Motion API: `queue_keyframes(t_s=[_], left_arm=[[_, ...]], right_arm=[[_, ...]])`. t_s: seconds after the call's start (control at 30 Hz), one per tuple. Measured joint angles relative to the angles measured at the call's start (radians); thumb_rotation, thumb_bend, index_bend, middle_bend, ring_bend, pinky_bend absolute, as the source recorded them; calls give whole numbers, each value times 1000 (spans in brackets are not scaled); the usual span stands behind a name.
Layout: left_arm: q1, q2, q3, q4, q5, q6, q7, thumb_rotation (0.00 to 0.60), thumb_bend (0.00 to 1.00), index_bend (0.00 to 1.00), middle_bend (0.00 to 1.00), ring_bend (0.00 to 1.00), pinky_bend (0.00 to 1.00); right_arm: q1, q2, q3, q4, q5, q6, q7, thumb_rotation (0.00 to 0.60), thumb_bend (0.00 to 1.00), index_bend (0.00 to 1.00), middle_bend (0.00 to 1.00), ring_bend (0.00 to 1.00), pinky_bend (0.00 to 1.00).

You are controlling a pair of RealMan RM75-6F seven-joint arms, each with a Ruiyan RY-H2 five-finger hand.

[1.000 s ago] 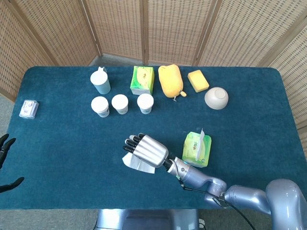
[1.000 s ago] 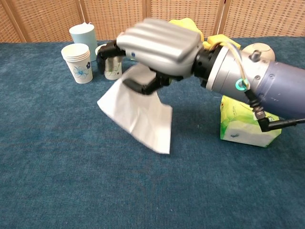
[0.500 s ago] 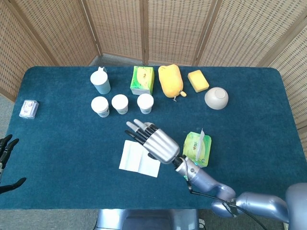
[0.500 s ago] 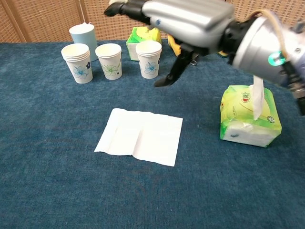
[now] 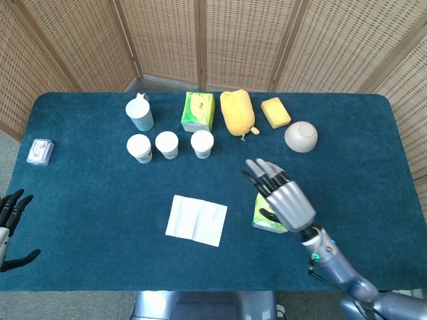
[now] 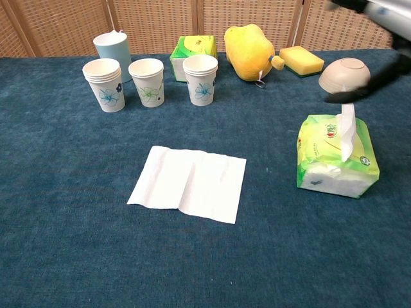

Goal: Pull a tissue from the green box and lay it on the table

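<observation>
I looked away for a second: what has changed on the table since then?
The right hand let go of the tissue, which now lies flat on the table, and drew back right, open above the green box. The left hand and the cups stayed put.

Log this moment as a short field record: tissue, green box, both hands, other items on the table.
tissue: one sheet lying flat on the table, free of both hands
green box: tissue pack right of the sheet, next tissue sticking up from its slot
right hand: above the pack, fingers spread, holding nothing
left hand: at the table's left edge, open
other items: three paper cups, bowl, sponge
</observation>
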Motion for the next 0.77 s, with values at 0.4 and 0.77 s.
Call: queue_keyframes(t_s=[0.4,0.77], left_arm=[[9,-8,4,-15,12,16,29,600,0,0,0,0,0],[6,-14,8,-11,24,11,46,600,0,0,0,0,0]], right_arm=[[-218,144,-109,-60,64,123,65,600,0,0,1,0,200],[-331,244,-125,-199,176,149,54,600,0,0,0,0,113]])
